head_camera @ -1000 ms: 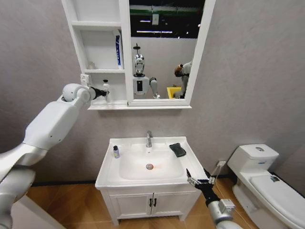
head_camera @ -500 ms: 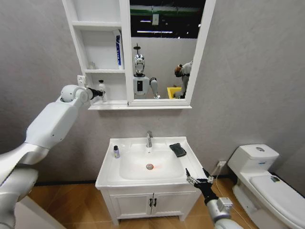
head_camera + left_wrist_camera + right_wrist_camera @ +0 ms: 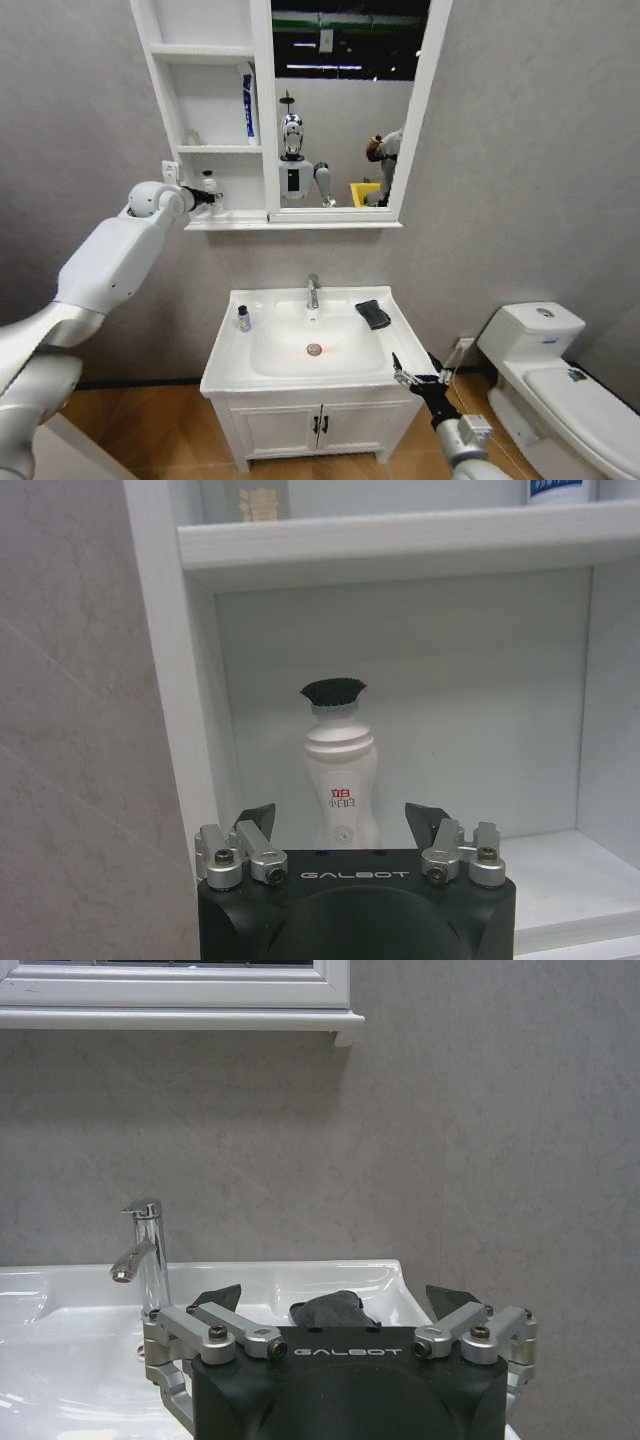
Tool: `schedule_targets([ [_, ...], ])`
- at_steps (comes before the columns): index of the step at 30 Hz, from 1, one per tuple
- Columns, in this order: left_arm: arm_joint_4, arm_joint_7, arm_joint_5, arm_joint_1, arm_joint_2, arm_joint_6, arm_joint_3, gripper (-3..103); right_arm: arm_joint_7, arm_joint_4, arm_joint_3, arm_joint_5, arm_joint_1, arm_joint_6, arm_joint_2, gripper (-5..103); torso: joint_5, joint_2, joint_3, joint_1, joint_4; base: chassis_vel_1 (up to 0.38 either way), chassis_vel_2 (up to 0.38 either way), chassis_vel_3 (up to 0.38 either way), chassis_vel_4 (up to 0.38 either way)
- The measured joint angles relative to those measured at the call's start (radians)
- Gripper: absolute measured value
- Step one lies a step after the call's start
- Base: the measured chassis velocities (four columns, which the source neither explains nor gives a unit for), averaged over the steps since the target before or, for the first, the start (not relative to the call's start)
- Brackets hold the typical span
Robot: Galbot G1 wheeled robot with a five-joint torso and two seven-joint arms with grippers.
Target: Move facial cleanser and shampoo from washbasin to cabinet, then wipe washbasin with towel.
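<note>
A white bottle with a black cap (image 3: 340, 770) stands upright on the bottom shelf of the cabinet (image 3: 262, 120), close to the shelf's left wall. My left gripper (image 3: 340, 816) is open, its fingers spread on either side of the bottle's base without gripping it; the head view shows this gripper (image 3: 212, 199) at the shelf's front. A small dark-capped bottle (image 3: 243, 318) stands on the washbasin's (image 3: 225, 372) left rim. The dark towel (image 3: 373, 313) lies on the back right rim. My right gripper (image 3: 420, 378) hovers open at the basin's front right corner, facing the towel (image 3: 330, 1310).
A blue and white tube (image 3: 248, 105) stands on the middle shelf. The chrome tap (image 3: 313, 291) rises at the basin's back centre. A toilet (image 3: 555, 385) stands to the right. The vanity doors (image 3: 320, 425) are shut. Wooden floor lies below.
My left gripper and the white bottle have shifted a little to the left along the bottom shelf. The right gripper has stayed put.
</note>
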Motion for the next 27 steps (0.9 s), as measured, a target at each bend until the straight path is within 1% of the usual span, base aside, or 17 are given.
schedule_targets([
  [2, -0.035, -0.016, -0.010, 0.023, 0.013, -0.004, -0.015, 78, 0.000, 0.000, -0.002, -0.001, 0.001, 0.000, 0.001, 100, 0.0000, 0.000, 0.000, 0.000, 0.0000, 0.000, 0.000, 0.000, 0.000],
  [4, -0.166, -0.055, -0.027, 0.109, 0.059, -0.011, -0.069, 84, 0.000, 0.000, -0.008, -0.004, 0.008, -0.003, 0.004, 100, -0.0002, 0.000, 0.000, 0.000, 0.0000, 0.000, 0.000, 0.000, 0.000],
  [5, -0.166, -0.055, -0.027, 0.109, 0.059, -0.011, -0.069, 84, 0.000, 0.000, -0.008, -0.004, 0.008, -0.003, 0.004, 100, -0.0002, 0.000, 0.000, 0.000, 0.0000, 0.000, 0.000, 0.000, 0.000],
  [7, -0.319, -0.095, -0.047, 0.233, 0.111, -0.034, -0.133, 94, 0.001, 0.000, -0.015, -0.007, 0.014, -0.011, 0.005, 100, 0.0000, 0.000, 0.000, 0.000, 0.0003, 0.000, 0.000, 0.000, 0.000],
  [8, -0.319, -0.095, -0.047, 0.233, 0.111, -0.034, -0.133, 94, 0.001, 0.000, -0.015, -0.007, 0.014, -0.011, 0.005, 100, 0.0000, 0.000, 0.000, 0.000, 0.0003, 0.000, 0.000, 0.000, 0.000],
  [11, -0.536, -0.137, -0.119, 0.455, 0.183, -0.091, -0.225, 100, 0.003, 0.003, -0.020, -0.011, 0.019, -0.019, 0.001, 100, -0.0005, 0.000, 0.000, 0.000, 0.0003, 0.000, 0.000, 0.000, 0.000],
  [12, -0.536, -0.137, -0.119, 0.455, 0.183, -0.091, -0.225, 100, 0.003, 0.003, -0.020, -0.011, 0.019, -0.019, 0.001, 100, -0.0005, 0.000, 0.000, 0.000, 0.0003, 0.000, 0.000, 0.000, 0.000],
  [15, -0.757, -0.193, -0.112, 0.708, 0.208, -0.199, -0.265, 100, 0.003, 0.004, -0.021, -0.016, 0.020, -0.022, 0.004, 100, 0.0004, 0.000, 0.000, 0.000, 0.0000, 0.000, 0.000, 0.000, 0.000],
  [16, -0.757, -0.193, -0.112, 0.708, 0.208, -0.199, -0.265, 100, 0.003, 0.004, -0.021, -0.016, 0.020, -0.022, 0.004, 100, 0.0004, 0.000, 0.000, 0.000, 0.0000, 0.000, 0.000, 0.000, 0.000],
  [18, -0.818, -0.204, 0.012, 0.905, 0.168, -0.310, -0.272, 103, 0.004, 0.003, -0.020, -0.021, 0.019, -0.022, 0.011, 100, -0.0003, 0.000, 0.000, 0.000, -0.0005, 0.000, 0.000, 0.000, 0.000],
  [19, -0.818, -0.204, 0.012, 0.905, 0.168, -0.310, -0.272, 103, 0.004, 0.003, -0.020, -0.021, 0.019, -0.022, 0.011, 100, -0.0003, 0.000, 0.000, 0.000, -0.0005, 0.000, 0.000, 0.000, 0.000],
  [20, -0.812, -0.187, 0.067, 0.954, 0.151, -0.352, -0.272, 100, 0.005, 0.002, -0.020, -0.023, 0.019, -0.022, 0.012, 100, -0.0002, 0.000, 0.000, 0.000, -0.0002, 0.000, 0.000, 0.000, 0.000],
  [21, -0.775, -0.158, 0.179, 1.037, 0.105, -0.423, -0.274, 98, 0.005, 0.001, -0.020, -0.024, 0.020, -0.022, 0.015, 100, 0.0004, 0.000, 0.000, 0.000, 0.0000, 0.000, 0.000, 0.000, 0.000],
  [22, -0.775, -0.158, 0.179, 1.037, 0.105, -0.423, -0.274, 98, 0.005, 0.001, -0.020, -0.024, 0.020, -0.022, 0.015, 100, 0.0004, 0.000, 0.000, 0.000, 0.0000, 0.000, 0.000, 0.000, 0.000],
  [23, -0.731, -0.143, 0.258, 1.091, 0.054, -0.459, -0.276, 98, 0.005, 0.000, -0.020, -0.025, 0.020, -0.022, 0.016, 100, -0.0004, 0.000, 0.000, 0.000, 0.0001, 0.000, 0.000, 0.000, 0.000],
  [25, -0.643, -0.136, 0.337, 1.145, -0.027, -0.488, -0.279, 97, 0.005, 0.000, -0.019, -0.024, 0.018, -0.022, 0.015, 100, 0.0000, 0.000, 0.000, 0.000, 0.0000, 0.000, 0.000, 0.000, 0.000],
  [27, -0.604, -0.129, 0.359, 1.156, -0.058, -0.495, -0.279, 97, 0.005, -0.001, -0.017, -0.022, 0.017, -0.022, 0.013, 100, -0.0004, 0.000, 0.000, 0.000, 0.0001, 0.000, 0.000, 0.000, 0.000],
])
